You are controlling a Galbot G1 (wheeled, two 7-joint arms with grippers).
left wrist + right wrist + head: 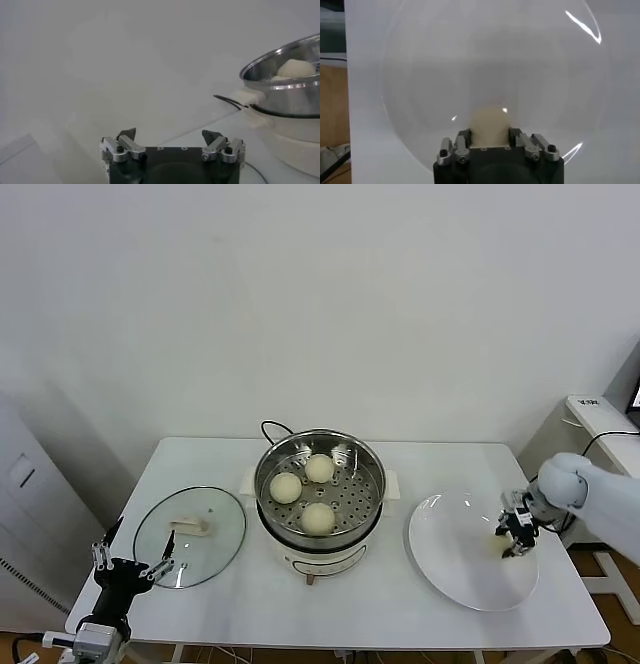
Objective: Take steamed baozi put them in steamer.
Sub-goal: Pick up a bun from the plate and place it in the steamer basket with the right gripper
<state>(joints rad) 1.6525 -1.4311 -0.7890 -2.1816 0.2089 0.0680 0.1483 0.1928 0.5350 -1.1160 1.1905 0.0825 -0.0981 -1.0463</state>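
Three cream-white baozi lie in the shiny steel steamer on its white pot base at the table's middle. The fourth baozi rests on the white plate at the right. My right gripper is down on the plate, and in the right wrist view this gripper has its fingers against both sides of the bun. My left gripper is open and empty at the front left, next to the lid. In the left wrist view the left gripper faces the wall, with the steamer off to the right.
The round glass lid with a cream handle lies flat at the left of the pot. A black loop handle sticks out behind the pot. The plate's right side lies near the table's right edge. A white cabinet stands beyond it.
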